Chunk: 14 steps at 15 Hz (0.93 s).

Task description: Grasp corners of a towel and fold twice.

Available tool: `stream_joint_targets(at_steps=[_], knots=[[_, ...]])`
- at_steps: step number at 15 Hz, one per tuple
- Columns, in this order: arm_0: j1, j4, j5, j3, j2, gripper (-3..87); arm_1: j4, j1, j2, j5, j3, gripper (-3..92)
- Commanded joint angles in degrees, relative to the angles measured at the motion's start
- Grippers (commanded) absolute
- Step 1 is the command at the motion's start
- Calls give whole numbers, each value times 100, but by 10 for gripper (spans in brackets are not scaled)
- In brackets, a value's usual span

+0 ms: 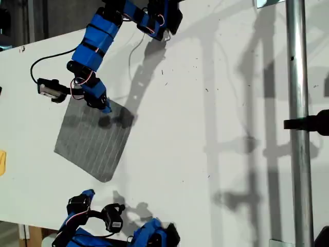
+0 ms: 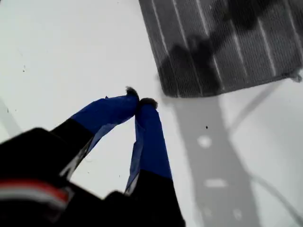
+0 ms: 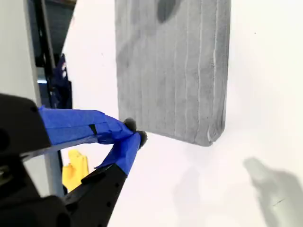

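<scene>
The grey striped towel [image 1: 92, 139] lies flat on the white table, towards the exterior view's left. Its near edge looks thick and layered in the second wrist view [image 3: 175, 71]. My first gripper [image 1: 105, 108] hangs by the towel's upper edge in the exterior view. It is shut with nothing in it [image 2: 139, 101], just short of a towel corner [image 2: 163, 90]. My second gripper [image 1: 88, 194] is below the towel's lower corner [image 1: 104, 179] in the exterior view. It is shut and empty [image 3: 135, 132], with its tips beside the towel's near edge, apart from the corner [image 3: 213, 137].
A yellow object [image 1: 1, 162] sits at the table's edge on the exterior view's left. A metal pole [image 1: 298, 123] runs down that view's right side. A black cable [image 1: 38, 64] loops near the first arm, whose shadow falls across the towel [image 2: 189, 61].
</scene>
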Motion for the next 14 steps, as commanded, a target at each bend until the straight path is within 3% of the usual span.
stream_joint_targets(at_steps=[1, 6, 10, 14], knots=[[-70, 141, 62, -650, -237, -29, 202, 132, 185, -70, -413, -3], [-220, -26, 281, -694, -536, -29, 114, 211, 35, -185, -475, -3], [-492, -826, 527, 105, -729, -29, -562, 229, -870, -272, -457, -3], [-589, -1266, 589, 396, -1090, -29, -1266, 308, -1872, -272, -501, -3]])
